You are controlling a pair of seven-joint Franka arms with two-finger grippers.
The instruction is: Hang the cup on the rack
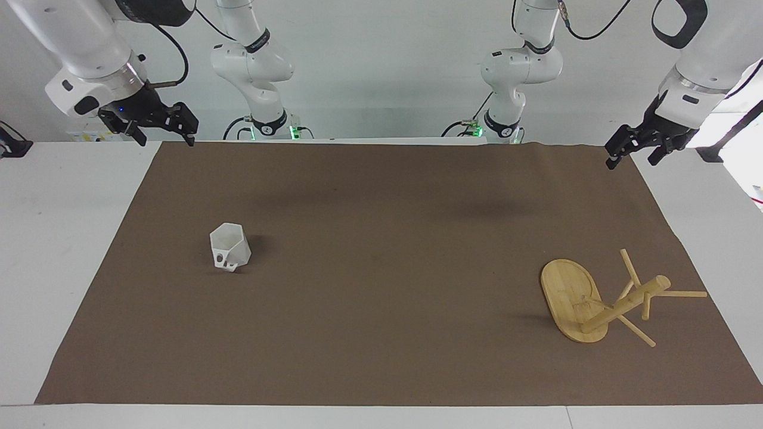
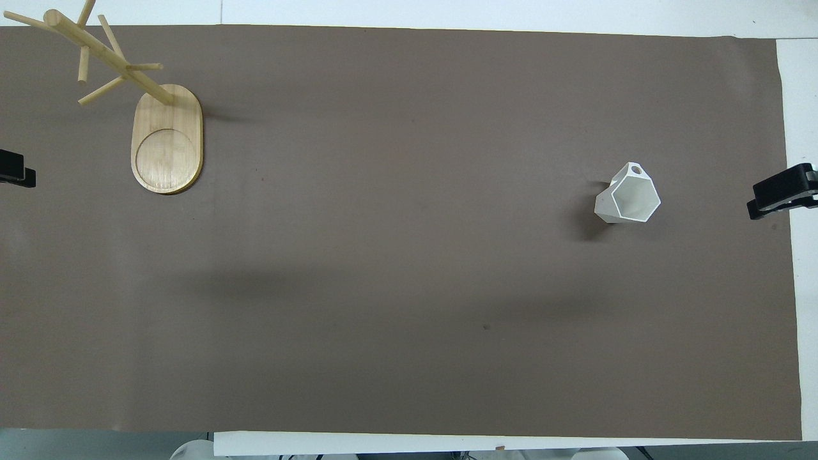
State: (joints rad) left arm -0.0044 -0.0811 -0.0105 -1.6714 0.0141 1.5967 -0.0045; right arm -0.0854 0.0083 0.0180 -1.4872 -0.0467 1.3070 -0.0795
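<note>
A brown mat [image 1: 381,286] covers the white surface [image 1: 59,250], and two claws hang spread and empty over its robot-side corners. One white cup [image 1: 230,246] stands upright nearer the right claw [image 1: 160,127], well apart from it. One bamboo rack [image 1: 602,301] stands farther out, toward the left claw [image 1: 635,152].

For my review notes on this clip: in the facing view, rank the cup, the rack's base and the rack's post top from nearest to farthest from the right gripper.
From the right gripper, raised at its own end of the table:
1. The cup, upright on the mat toward the right arm's end.
2. The rack's base, toward the left arm's end.
3. The rack's post top, outermost at that end.
</note>
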